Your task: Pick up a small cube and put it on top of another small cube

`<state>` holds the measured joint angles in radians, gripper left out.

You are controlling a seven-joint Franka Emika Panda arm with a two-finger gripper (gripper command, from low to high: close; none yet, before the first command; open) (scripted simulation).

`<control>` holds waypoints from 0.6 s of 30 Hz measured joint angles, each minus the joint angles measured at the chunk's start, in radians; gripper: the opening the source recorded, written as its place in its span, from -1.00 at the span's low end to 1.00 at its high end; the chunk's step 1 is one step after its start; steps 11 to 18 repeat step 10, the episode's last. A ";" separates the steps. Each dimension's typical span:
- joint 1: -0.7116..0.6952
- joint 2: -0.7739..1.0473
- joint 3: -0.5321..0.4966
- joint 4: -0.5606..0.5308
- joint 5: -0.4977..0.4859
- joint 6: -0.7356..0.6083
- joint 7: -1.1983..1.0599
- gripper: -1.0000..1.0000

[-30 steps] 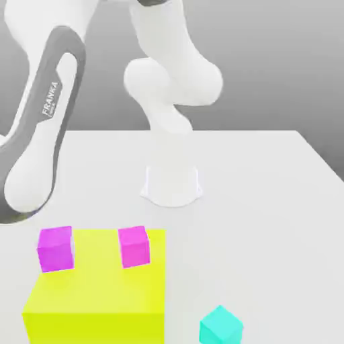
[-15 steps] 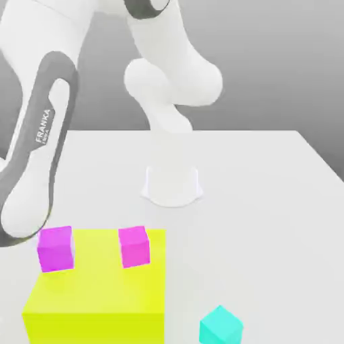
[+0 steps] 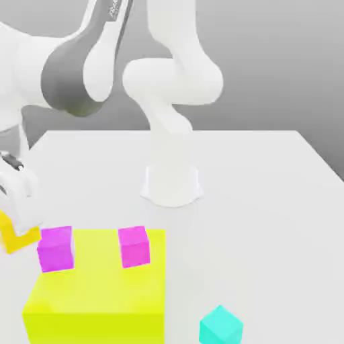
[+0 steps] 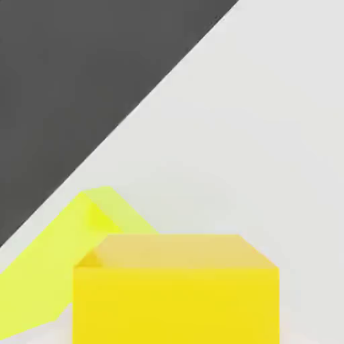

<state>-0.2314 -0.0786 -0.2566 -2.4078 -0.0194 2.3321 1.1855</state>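
At the exterior view's left edge, about 9 o'clock, the gripper (image 3: pixel 17 218) is pinched on the small orange-yellow cube (image 3: pixel 13 235), which peeks out under the white fingers (image 3: pixel 25 213); whether it clears the table (image 3: pixel 269 201) cannot be told. In the hand view the same cube (image 4: pixel 176 289) sits close to the camera, with the lime-yellow block (image 4: pixel 47 269) behind it. Just to the right, near 8 o'clock, 1 magenta cube (image 3: pixel 55 248) stands at the block's far left corner. The large lime-yellow block (image 3: pixel 97 295) spreads across 7 o'clock. A 2nd magenta cube (image 3: pixel 134 246) stands at the block's far edge, apart from the 1st. Centre, toward 12 o'clock, is the arm's white base (image 3: pixel 172 185). At 5 o'clock, a cyan cube (image 3: pixel 221 326) lies on the table, apart from the block.
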 joint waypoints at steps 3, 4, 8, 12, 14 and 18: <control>-0.012 -0.088 0.023 -0.074 -0.026 -0.013 0.095 -1.00; -0.012 -0.080 0.024 -0.091 -0.025 0.013 0.104 -1.00; -0.013 -0.007 0.025 -0.134 -0.006 0.127 0.097 1.00; -0.013 -0.007 0.025 -0.134 -0.006 0.127 0.097 1.00; -0.013 -0.007 0.025 -0.134 -0.006 0.127 0.097 1.00; -0.013 -0.007 0.025 -0.134 -0.006 0.127 0.097 1.00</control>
